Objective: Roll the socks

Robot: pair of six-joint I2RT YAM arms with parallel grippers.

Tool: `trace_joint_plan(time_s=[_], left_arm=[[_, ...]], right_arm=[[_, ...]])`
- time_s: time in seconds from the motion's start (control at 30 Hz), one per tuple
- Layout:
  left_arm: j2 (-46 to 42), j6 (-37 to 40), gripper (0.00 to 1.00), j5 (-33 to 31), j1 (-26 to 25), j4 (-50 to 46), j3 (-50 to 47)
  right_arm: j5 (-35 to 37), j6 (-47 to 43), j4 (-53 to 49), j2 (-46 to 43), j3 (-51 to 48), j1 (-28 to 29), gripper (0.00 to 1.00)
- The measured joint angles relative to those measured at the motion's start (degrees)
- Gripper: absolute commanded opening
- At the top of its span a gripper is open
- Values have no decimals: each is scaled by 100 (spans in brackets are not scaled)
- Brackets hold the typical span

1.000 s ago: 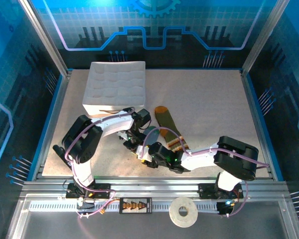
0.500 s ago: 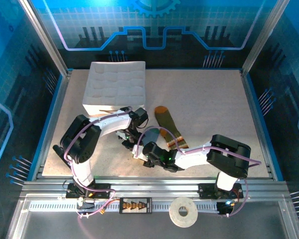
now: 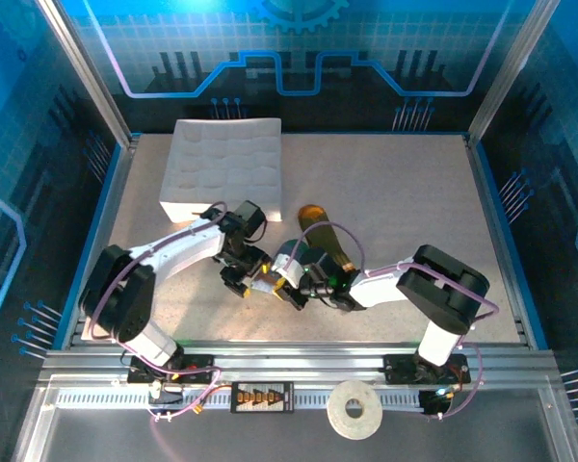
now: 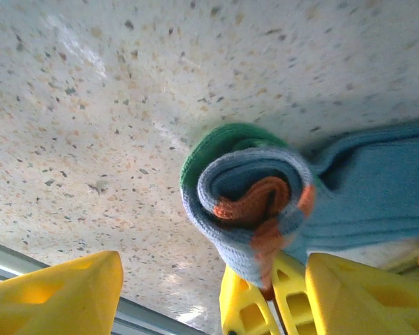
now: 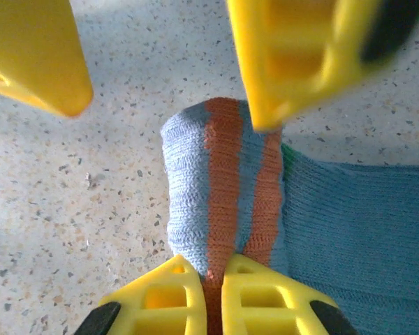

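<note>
The grey-blue sock [image 4: 246, 202] lies on the table, wound into a loose roll with a green edge and the orange cuff at its core. My right gripper [image 5: 213, 283] is shut on the orange cuff stripe of this sock [image 5: 195, 188]. My left gripper [image 4: 213, 283] stands open, its yellow fingers [image 5: 293, 56] on either side of the roll and off the fabric. From above, the left gripper [image 3: 239, 279] and right gripper [image 3: 275, 285] meet at the table's front middle. The olive-green sock [image 3: 333, 246] lies flat behind them, orange toe pointing away.
A white gridded tray [image 3: 226, 164] sits at the back left of the speckled table [image 3: 414, 202]. A roll of tape [image 3: 354, 410] rests on the front rail. Blue enclosure walls and metal posts ring the table.
My left gripper has opened and let go of the roll. My right gripper closed on the orange cuff. Both grippers shifted a little toward the back.
</note>
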Motion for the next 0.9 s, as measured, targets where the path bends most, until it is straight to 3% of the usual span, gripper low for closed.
trace_joint_plan(time_s=[0.23,0.43,0.9], left_arm=[[-487,262,62,-79,15,686,-529],[-549,304,60,-83,-212,1449,-920],[-87,286,55,-170,-472,2037,-1001]], right_arm=[[-1346,562,295,400,122,-605,0],[-2109,960,289,697,332,-953,0],[-2660,1226,140,927,527,-1185,0]])
